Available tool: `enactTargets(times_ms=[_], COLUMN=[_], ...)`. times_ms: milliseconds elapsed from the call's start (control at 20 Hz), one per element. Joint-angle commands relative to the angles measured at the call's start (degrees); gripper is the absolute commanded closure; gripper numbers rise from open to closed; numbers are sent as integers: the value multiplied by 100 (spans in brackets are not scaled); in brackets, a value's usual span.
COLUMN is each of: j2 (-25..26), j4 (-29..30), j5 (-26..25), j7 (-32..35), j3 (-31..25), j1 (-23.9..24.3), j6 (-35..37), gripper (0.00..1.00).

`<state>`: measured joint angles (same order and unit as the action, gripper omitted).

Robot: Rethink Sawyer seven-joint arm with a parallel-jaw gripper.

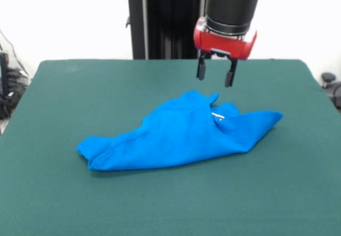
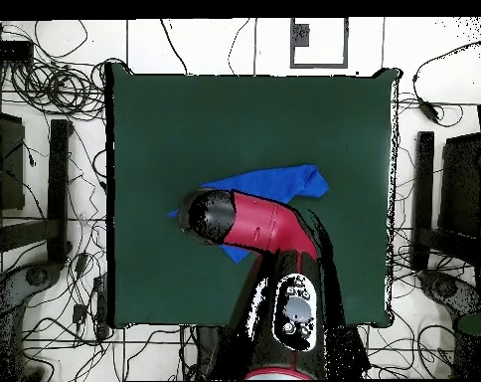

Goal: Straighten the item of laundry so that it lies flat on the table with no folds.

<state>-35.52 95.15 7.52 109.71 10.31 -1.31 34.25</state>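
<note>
We see the gripper (image 1: 215,78) open, empty, above the bunched T-shirt's (image 1: 181,135) raised peak; we risk pinching several layers there, dragging the folds along.

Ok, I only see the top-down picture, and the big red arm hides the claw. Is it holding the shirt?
Observer: No. From the front, the gripper hangs open above the shirt, not touching it.
Operator: Is the shirt flat?
Observer: No, it lies bunched in a long, folded heap on the table.
Operator: Anything else on it?
Observer: Only a small white bit near the top fold, too small to tell what it is.
</note>
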Motion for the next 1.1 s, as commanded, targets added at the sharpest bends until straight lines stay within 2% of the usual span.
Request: enactTargets(times_ms=[50, 650, 850, 1100], j2=[119, 100, 113, 125], j4=[396, 521, 693, 1085], j5=[125, 196, 188, 34], j7=[990, 1057, 1096, 1133], j3=[-455, -469, -496, -488], j1=[-94, -107, -116, -180], j6=[-510, -613, -831, -1458], gripper=[0, 0, 0, 0])
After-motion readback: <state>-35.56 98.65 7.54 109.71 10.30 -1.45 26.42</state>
